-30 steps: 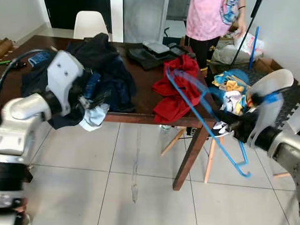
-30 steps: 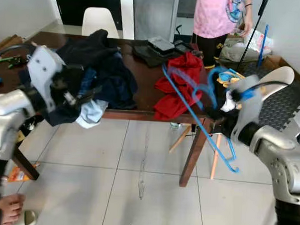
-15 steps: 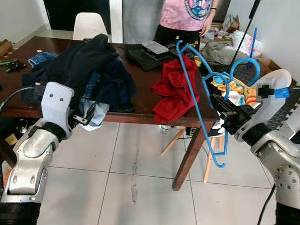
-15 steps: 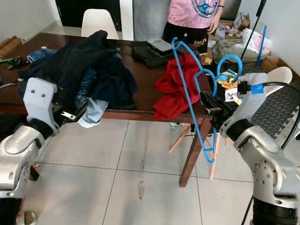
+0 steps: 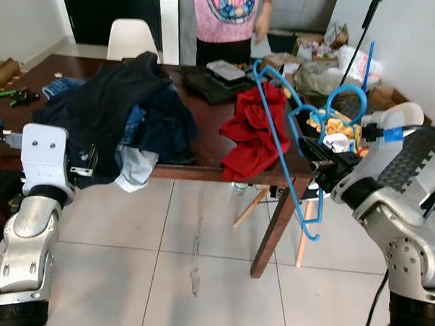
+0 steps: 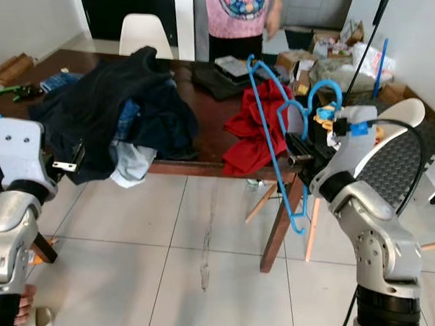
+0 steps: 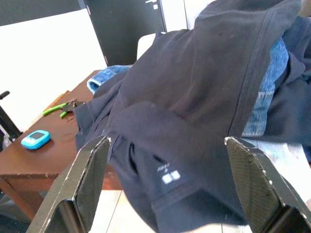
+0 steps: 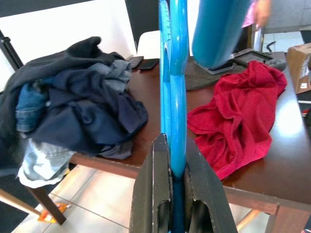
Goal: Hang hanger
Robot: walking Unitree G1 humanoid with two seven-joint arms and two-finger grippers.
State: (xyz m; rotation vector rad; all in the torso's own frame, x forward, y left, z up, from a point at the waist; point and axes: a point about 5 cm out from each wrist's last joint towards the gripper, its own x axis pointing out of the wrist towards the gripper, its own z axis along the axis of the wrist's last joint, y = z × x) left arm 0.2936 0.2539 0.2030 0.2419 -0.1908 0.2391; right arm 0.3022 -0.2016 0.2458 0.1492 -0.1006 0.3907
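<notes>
Blue hanger (image 5: 280, 130) upright in air off table's (image 5: 204, 144) right corner, clamped between right gripper (image 5: 310, 147) fingers, shoulder end low over open tile floor (image 5: 191, 277); red cloth (image 5: 251, 132) just behind; left gripper (image 7: 165, 184) spread wide, empty, facing dark clothes pile (image 5: 122, 105) at near edge

No words, numbers or brand names are legible anywhere.
</notes>
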